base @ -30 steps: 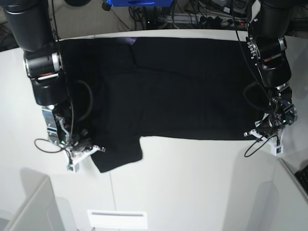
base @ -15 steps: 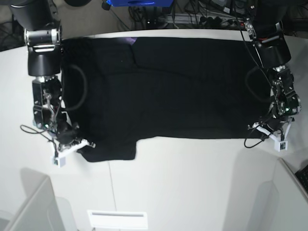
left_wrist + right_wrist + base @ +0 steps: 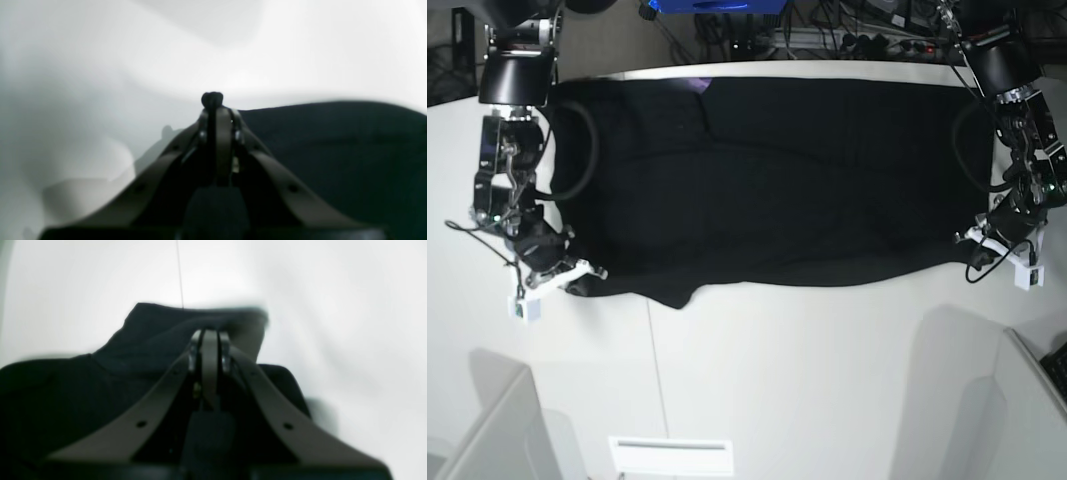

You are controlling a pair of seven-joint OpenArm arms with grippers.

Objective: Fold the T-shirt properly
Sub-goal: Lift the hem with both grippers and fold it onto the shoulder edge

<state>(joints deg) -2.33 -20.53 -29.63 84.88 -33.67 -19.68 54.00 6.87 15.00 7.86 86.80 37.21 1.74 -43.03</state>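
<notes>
Black T-shirt pinched in both jaws

Black T-shirt, plain side up, near edge lifted off table

Base view: overhead, looking down on the counter. Wrist views: low, close behind closed jaws, facing outward, sharing the T-shirt edges.

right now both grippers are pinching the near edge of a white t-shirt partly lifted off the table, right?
Not quite: the T-shirt is black, not white; the white surface is the table beneath it, as the base view shows. The rest holds: the left gripper and right gripper each pinch its near edge.
</notes>
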